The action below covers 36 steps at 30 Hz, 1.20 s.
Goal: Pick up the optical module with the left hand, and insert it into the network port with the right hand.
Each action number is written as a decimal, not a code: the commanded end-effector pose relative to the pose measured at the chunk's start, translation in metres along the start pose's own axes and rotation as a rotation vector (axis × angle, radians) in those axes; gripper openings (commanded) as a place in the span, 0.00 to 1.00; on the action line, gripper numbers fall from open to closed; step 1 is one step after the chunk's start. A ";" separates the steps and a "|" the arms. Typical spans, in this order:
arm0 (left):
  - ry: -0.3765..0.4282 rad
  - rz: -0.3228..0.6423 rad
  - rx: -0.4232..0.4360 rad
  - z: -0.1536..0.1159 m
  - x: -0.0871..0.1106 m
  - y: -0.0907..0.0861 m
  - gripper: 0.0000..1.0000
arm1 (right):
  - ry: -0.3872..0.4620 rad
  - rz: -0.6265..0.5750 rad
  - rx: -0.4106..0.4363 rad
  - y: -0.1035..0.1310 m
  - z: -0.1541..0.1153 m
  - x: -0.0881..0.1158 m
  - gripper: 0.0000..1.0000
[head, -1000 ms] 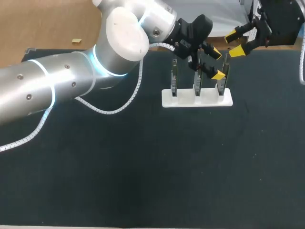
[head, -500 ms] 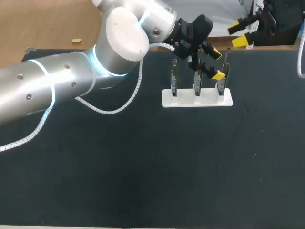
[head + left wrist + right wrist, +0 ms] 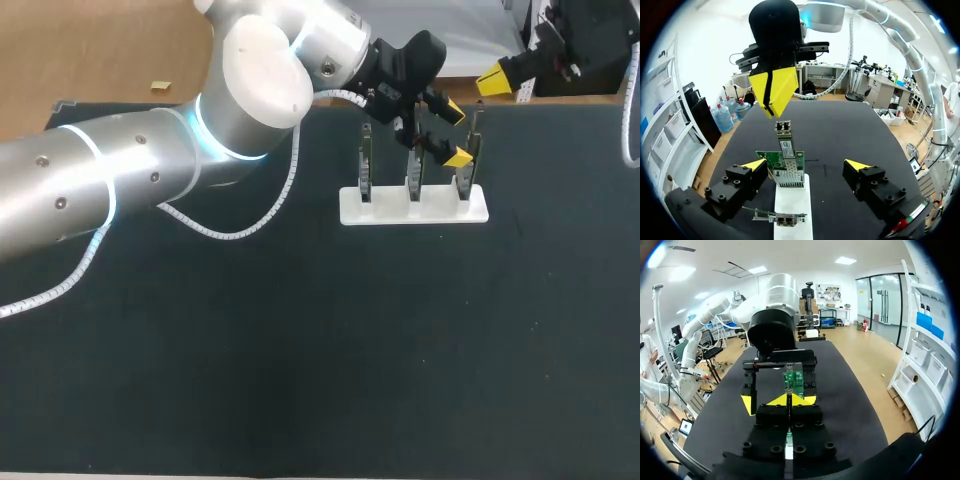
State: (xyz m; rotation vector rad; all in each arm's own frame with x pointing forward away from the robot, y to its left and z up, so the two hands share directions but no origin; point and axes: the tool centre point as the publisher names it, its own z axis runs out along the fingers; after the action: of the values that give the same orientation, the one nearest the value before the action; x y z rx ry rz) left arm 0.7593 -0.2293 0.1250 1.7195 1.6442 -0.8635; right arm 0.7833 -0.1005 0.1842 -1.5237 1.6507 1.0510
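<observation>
A white rack point(image 3: 400, 212) holds three upright green cards at the far middle of the black mat. My left gripper point(image 3: 454, 133) is open, its yellow tips on either side of the rack's right-hand end. In the left wrist view the gripper point(image 3: 806, 165) frames the end card point(image 3: 782, 161). A silver optical module point(image 3: 784, 129) stands out of that card's port. My right gripper point(image 3: 495, 78) is shut and holds nothing, off at the mat's far right edge. Its joined yellow tips point(image 3: 772, 97) hang beyond the module. From the right wrist, the shut gripper point(image 3: 788, 400) faces the card point(image 3: 794, 382).
The other two cards point(image 3: 366, 160) point(image 3: 414, 175) stand left of the gripped end, close under my left wrist. A white coiled cable point(image 3: 250, 225) hangs from the left arm onto the mat. Bare black mat point(image 3: 330, 360) spreads in front of the rack.
My right gripper has stayed in nearly the same place, and its fingers have gone from open to shut. The left arm and rack have not moved.
</observation>
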 end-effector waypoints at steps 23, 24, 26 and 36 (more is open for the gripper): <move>0.005 -0.001 0.002 0.000 -0.001 0.001 1.00 | 0.026 0.024 -0.030 0.004 0.011 0.010 0.00; 0.005 -0.001 0.002 0.000 -0.001 0.001 1.00 | 0.030 0.026 -0.033 0.003 0.012 0.012 0.00; 0.005 -0.001 0.002 0.000 -0.001 0.001 1.00 | 0.036 0.034 -0.035 0.002 0.013 0.015 0.00; 0.005 -0.001 0.002 0.000 -0.001 0.001 1.00 | 0.047 0.061 -0.047 0.006 0.016 0.025 0.00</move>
State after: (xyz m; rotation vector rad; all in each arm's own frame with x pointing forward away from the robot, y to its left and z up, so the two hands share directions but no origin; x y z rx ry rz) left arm 0.7593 -0.2293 0.1250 1.7196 1.6442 -0.8635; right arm 0.7725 -0.0980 0.1561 -1.5478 1.7259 1.0975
